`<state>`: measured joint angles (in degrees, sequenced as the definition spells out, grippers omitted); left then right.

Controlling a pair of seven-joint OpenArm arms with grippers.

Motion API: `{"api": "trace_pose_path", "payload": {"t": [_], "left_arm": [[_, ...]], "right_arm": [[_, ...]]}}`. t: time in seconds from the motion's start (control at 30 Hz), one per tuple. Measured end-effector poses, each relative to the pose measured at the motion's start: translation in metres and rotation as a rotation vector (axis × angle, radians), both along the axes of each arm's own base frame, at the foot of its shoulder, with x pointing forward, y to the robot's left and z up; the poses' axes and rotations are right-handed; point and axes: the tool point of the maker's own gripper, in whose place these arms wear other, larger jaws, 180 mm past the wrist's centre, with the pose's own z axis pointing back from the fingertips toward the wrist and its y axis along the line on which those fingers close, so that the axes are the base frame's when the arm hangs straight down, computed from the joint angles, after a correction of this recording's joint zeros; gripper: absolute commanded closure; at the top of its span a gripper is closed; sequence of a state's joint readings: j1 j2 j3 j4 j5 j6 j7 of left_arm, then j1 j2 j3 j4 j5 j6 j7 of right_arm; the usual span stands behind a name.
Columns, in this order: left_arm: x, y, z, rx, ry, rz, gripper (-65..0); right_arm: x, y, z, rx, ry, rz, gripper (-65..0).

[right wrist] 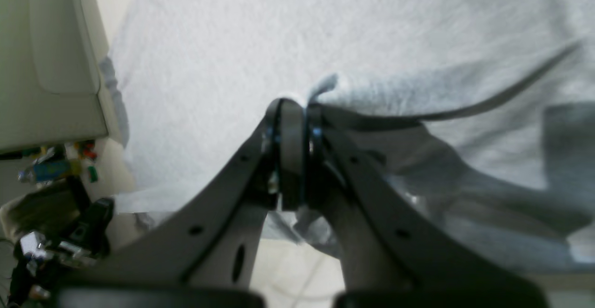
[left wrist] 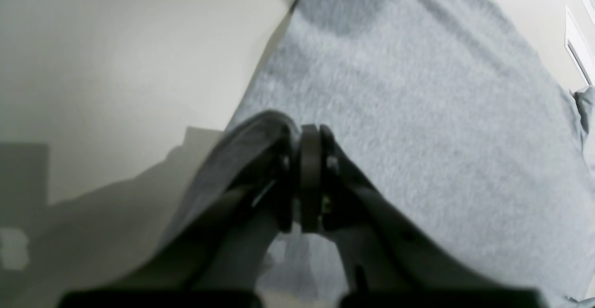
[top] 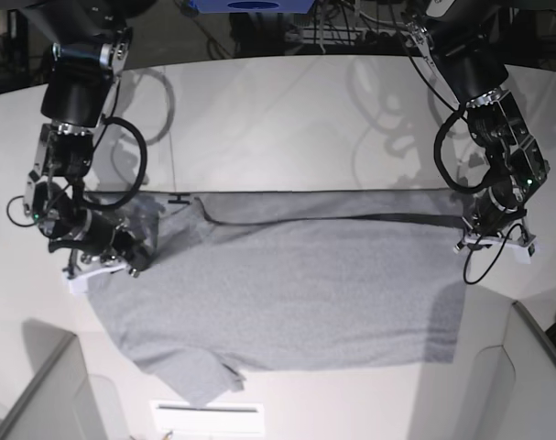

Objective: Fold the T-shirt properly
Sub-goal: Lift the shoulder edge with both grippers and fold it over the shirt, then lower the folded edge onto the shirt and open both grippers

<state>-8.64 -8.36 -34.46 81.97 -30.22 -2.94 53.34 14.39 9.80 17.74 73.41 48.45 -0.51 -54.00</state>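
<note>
Two arms of mine reach down from the far side of the worktop point(top: 287, 110), one at each end of the single T-shirt point(top: 296, 284), which lies spread flat across the middle of the worktop with a sleeve sticking out at the near corner. My right arm hangs at that view's left, bent at the elbow, its wrist low over the cloth's upper corner; my left arm drops at the view's right, its wrist just above the opposite upper corner. My right fingers point(right wrist: 292, 113) are pressed together with a bunched edge of grey fabric caught beside the tips, the cloth folding away in a dark crease. My left fingers point(left wrist: 310, 134) are likewise pinched closed, with a fold of the grey cloth draped over the left one and the plain fabric stretching away beyond. Between the two grips the shirt's folded edge sags slightly, with a rumpled bump near my right gripper.
</note>
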Motion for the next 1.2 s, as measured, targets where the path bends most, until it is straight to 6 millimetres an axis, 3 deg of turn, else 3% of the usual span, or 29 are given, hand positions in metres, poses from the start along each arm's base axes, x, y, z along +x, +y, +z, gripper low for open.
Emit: {"api": "trace_pose_path", "payload": {"t": [0.3,0.37,0.5,0.53,0.67,0.73,0.8,0.9,1.0,1.1,1.2], "left_arm": [[0.000,-0.002,-0.001,-0.004,0.002,-0.001,0.0],[-0.001,-0.002,-0.002,-0.005,0.003,-0.001,-7.9],[-0.003,-0.001,-0.003,-0.004,0.009,0.000,-25.2],[-0.003,-0.001,-0.003,-0.002,0.008,0.001,-29.5],[0.000,-0.002,0.000,-0.005,-0.003,-0.001,-41.6],[-0.001,0.001,0.009,0.008,-0.024,0.005,-43.6],[-0.005,0.013,0.031,0.025,-0.094,0.055,-44.1],[-0.025,0.031,0.054,0.043,-0.198,0.114,-43.8],[-0.059,0.029,0.042,-0.027,-0.217,0.106,-43.8],[-0.098,0.048,0.028,-0.023,-0.178,0.162,-43.6],[-0.118,0.051,0.019,-0.013,-0.144,0.153,-43.4]], "right_arm": [[0.000,0.001,-0.001,0.004,0.002,0.002,0.0],[0.000,0.002,-0.001,0.005,0.003,0.002,0.0],[0.000,0.002,0.000,0.009,0.002,0.002,-24.8],[0.000,0.002,0.000,0.012,0.000,-0.001,-27.6],[0.000,-0.001,0.001,0.012,-0.005,-0.010,-24.9],[-0.005,-0.005,0.009,0.006,-0.036,-0.028,-24.3],[-0.012,-0.017,0.024,-0.015,-0.111,-0.091,-24.3],[-0.031,-0.033,0.039,-0.037,-0.182,-0.201,-24.3],[-0.060,-0.039,0.042,-0.032,-0.192,-0.319,-24.8],[-0.090,-0.045,0.044,-0.078,-0.209,-0.370,-24.6],[-0.115,-0.050,0.038,-0.114,-0.198,-0.406,-24.3]]}}
